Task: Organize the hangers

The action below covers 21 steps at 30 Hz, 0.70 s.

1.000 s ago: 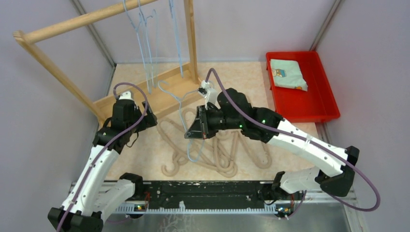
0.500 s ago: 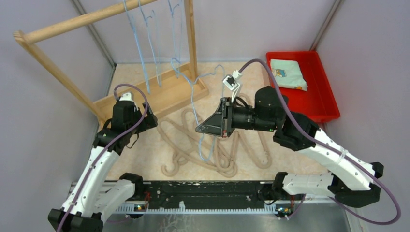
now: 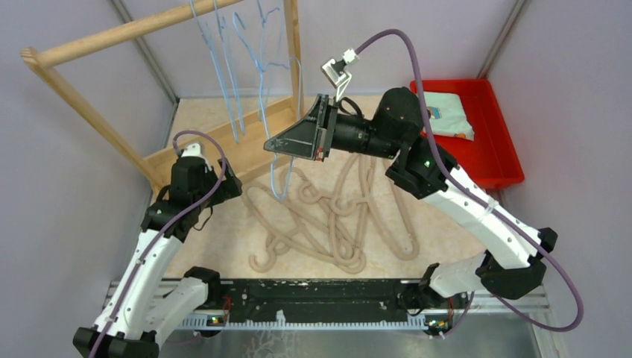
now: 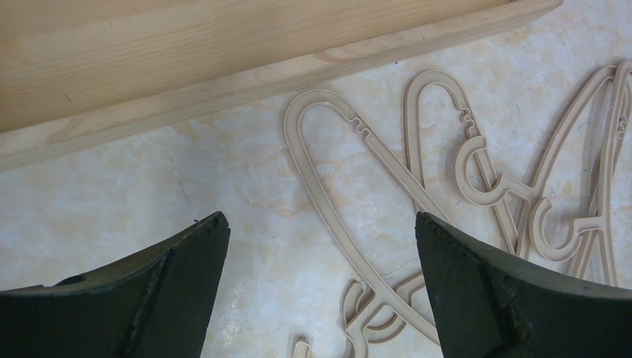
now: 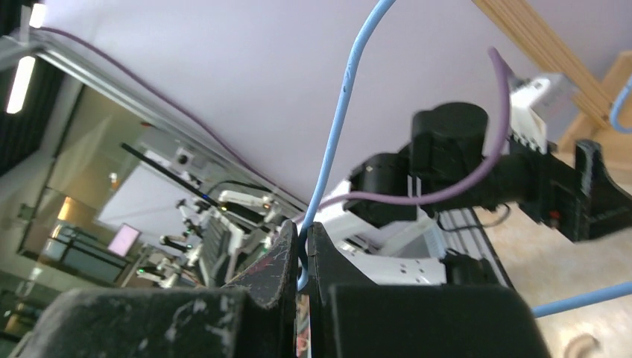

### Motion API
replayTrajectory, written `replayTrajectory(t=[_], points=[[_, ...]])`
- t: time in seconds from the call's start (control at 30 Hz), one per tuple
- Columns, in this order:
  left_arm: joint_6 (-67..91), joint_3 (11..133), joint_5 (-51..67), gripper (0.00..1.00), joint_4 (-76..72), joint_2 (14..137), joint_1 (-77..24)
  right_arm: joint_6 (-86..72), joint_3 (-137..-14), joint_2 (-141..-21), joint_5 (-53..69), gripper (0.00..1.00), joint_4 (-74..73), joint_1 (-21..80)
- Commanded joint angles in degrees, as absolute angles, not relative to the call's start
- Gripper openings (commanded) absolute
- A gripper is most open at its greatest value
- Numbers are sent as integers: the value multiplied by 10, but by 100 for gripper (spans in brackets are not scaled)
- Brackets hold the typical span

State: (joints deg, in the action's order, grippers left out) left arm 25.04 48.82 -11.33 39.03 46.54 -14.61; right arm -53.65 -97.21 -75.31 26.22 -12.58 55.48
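Observation:
My right gripper is raised above the table next to the wooden rack's upright. It is shut on a thin light-blue wire hanger that stands mostly above it. In the right wrist view the jaws pinch the blue wire. Several other blue wire hangers hang on the rack's rail. Several beige hangers lie tangled on the table in the middle. My left gripper is open and empty, low over the table near the rack's base. Its wrist view shows a beige hanger between the fingers.
The tall wooden rack has a rail and a base board at the back left; the base also fills the top of the left wrist view. A red bin with a folded cloth stands at the back right.
My right gripper has lifted the blue wire hanger off the beige pile and carried it up, back and left toward the rack. The left arm has not moved.

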Motion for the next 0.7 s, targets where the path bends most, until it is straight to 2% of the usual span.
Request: replayTrajectory(t=[0.0, 0.37, 0.53, 0.67], points=[[250, 498, -114, 99, 394, 452, -142, -618, -1008, -758, 314, 0, 39, 540], [252, 490, -110, 99, 390, 448, -142, -755, -975, -800, 354, 0, 252, 480], [248, 485, -112, 99, 388, 448, -142, -717, -1011, -826, 378, 0, 224, 449], [246, 482, -115, 99, 387, 447, -142, -800, -1007, -861, 395, 0, 330, 427]])
